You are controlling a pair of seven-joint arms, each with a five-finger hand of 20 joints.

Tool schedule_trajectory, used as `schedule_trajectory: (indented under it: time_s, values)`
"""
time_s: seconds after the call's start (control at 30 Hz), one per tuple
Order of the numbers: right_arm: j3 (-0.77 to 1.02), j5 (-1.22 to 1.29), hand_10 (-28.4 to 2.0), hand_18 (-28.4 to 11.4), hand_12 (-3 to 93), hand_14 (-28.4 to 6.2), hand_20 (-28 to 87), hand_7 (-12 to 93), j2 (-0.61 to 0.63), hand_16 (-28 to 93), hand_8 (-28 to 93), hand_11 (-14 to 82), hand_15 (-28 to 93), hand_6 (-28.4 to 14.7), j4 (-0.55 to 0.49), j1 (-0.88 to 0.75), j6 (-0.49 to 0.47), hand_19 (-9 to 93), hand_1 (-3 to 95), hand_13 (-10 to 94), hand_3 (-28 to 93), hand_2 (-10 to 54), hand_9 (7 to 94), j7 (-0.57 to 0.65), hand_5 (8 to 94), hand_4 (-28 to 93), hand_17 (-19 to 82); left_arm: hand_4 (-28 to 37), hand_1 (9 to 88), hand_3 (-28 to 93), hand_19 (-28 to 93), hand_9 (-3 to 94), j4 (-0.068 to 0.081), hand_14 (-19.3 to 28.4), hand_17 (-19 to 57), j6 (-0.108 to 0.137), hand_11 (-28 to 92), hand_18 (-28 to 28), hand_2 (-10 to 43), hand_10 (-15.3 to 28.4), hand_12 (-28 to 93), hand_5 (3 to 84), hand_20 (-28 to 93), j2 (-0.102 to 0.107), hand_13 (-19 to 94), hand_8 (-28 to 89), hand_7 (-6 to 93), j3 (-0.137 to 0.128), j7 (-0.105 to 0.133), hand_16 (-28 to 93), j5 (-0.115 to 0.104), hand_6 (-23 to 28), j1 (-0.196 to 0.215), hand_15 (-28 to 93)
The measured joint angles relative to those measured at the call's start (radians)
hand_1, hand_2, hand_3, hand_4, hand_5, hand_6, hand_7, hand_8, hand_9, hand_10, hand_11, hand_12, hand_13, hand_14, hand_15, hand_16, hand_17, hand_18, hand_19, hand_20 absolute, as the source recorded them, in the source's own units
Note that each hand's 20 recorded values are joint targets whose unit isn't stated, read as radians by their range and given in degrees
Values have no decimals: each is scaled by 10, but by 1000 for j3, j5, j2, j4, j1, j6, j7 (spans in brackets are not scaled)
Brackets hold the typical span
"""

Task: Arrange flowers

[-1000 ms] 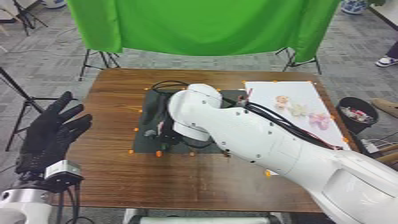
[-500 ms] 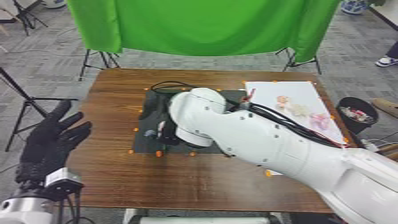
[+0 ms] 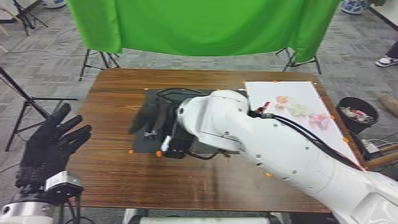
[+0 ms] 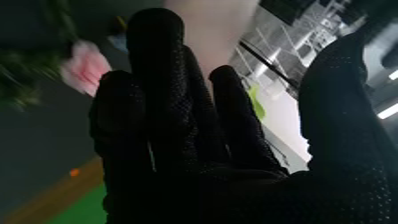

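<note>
On the far half of the table (image 3: 178, 187), a mat (image 3: 147, 145) is laid left of a sheet (image 3: 265, 89), which is placed along the right edge by the far right corner. Flowers (image 3: 298, 108) are spread over the sheet in a slanting row. Behind the far edge a cloth (image 3: 204, 30) is hung; a bin (image 3: 353, 123) is stood beside the right edge.

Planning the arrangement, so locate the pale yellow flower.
Head view: the pale yellow flower lies on the white sheet at right, between the peach flower and pink flower.
</note>
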Motion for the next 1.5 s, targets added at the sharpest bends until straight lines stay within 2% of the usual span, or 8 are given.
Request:
schedule_trajectory:
  time_s: [0.2,0.37,0.47,0.57,0.67,1.0,1.27,1.5]
  values:
    - [-34,-22,-186,-192,138,-158,194,130,18,118,-103,118,608,-40,1,-10,13,932,140,689,932,79,549,8,431,-262,450,-216,277,603,573,278,0,283,-64,18,177,284,84,186,139,331,3,7,211,-59,54,13,34,-85,-21,83,13,537]
    - [-87,-105,-199,-185,133,-160,171,118,107,111,-95,116,611,-55,-134,-11,193,932,183,675,866,86,548,-3,445,-266,445,-216,275,605,574,288,-2,283,-64,23,207,284,80,188,135,333,7,25,212,-62,56,13,42,-99,-17,81,40,563]
    - [-50,-176,-201,-182,131,-161,157,113,190,107,-89,113,612,-60,-257,-31,229,932,208,666,839,81,541,-5,447,-251,439,-217,274,608,575,287,-9,280,-64,56,213,284,77,187,129,334,8,26,209,-63,59,19,43,-106,8,80,55,566]
    - [46,-240,-200,-179,131,-156,146,114,280,104,-86,112,613,-63,-351,-73,210,932,232,661,823,71,537,-11,454,-242,436,-220,274,610,574,287,-15,279,-65,113,219,284,76,187,124,333,8,31,208,-65,62,29,38,-112,64,79,67,568]
    - [112,-285,-199,-177,132,-154,139,114,388,102,-86,112,614,-64,-386,-98,217,932,250,659,819,59,534,-12,454,-236,434,-221,274,611,574,286,-15,277,-65,121,223,284,75,186,121,333,8,41,205,-66,64,40,38,-116,71,78,70,567]
    - [123,-242,-198,-169,131,-147,125,120,687,96,-89,100,628,-69,-189,-104,316,932,273,645,820,46,476,120,438,-235,433,-221,277,618,575,283,-9,276,-66,119,229,284,74,185,115,332,9,82,202,-69,69,103,40,-120,53,78,23,567]
    - [108,-182,-200,-169,131,-149,123,123,729,89,-92,95,640,-69,-67,-77,325,932,282,645,820,42,465,208,435,-237,440,-212,287,625,578,281,-9,275,-65,118,235,284,74,186,113,331,8,109,202,-71,73,127,39,-121,50,78,-14,571]
    - [115,-211,-219,-172,125,-143,186,107,746,84,-89,85,669,-73,-61,-85,322,932,291,682,809,40,470,293,446,-235,485,-211,290,625,579,280,-9,275,-65,109,239,284,74,185,111,331,6,100,202,-72,74,132,16,-123,59,78,-24,574]
